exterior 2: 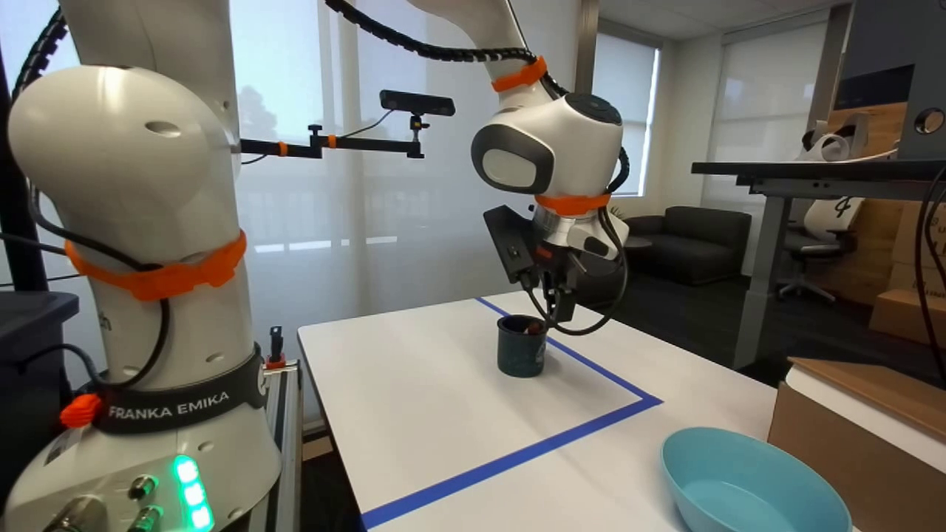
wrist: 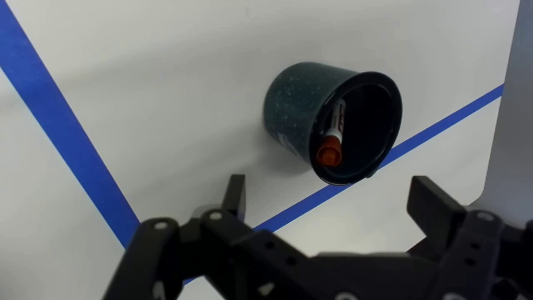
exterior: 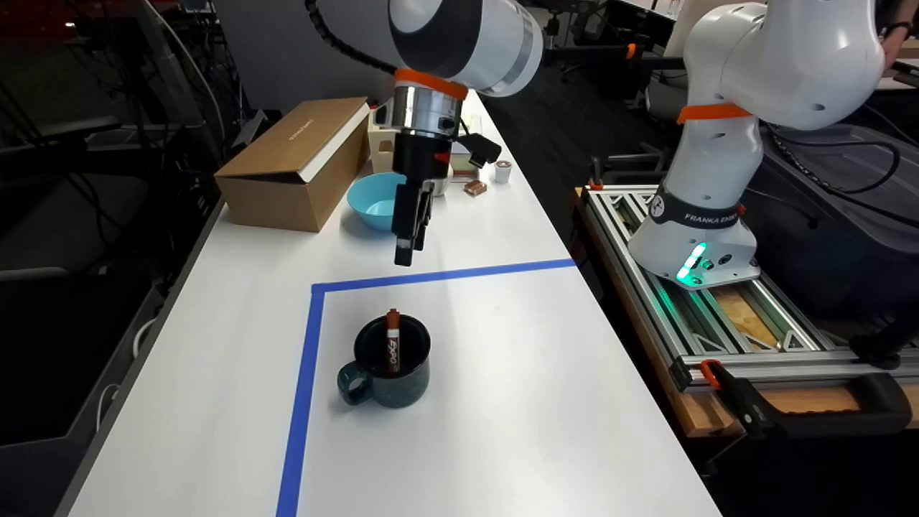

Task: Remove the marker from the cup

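The cup is a squat dark green-black mug [exterior: 398,391] standing upright on the white table, its handle showing in an exterior view. It also shows in an exterior view [exterior 2: 519,355] and in the wrist view [wrist: 297,100]. The marker [exterior: 393,343] leans inside the cup, its reddish-brown cap up near the rim. In the wrist view the marker [wrist: 331,143] shows its white barrel and cap; in an exterior view only the marker's tip [exterior 2: 533,327] shows. My gripper [wrist: 327,189] is open and empty, above the cup. In an exterior view the gripper [exterior: 411,248] hangs above the table.
A light-blue bowl [exterior: 375,205] and a brown cardboard box [exterior: 291,172] stand farther along the table. A small white cup [exterior: 502,171] and a small brown packet [exterior: 474,188] are near them. Blue tape [exterior: 445,276] marks lines on the table around the cup.
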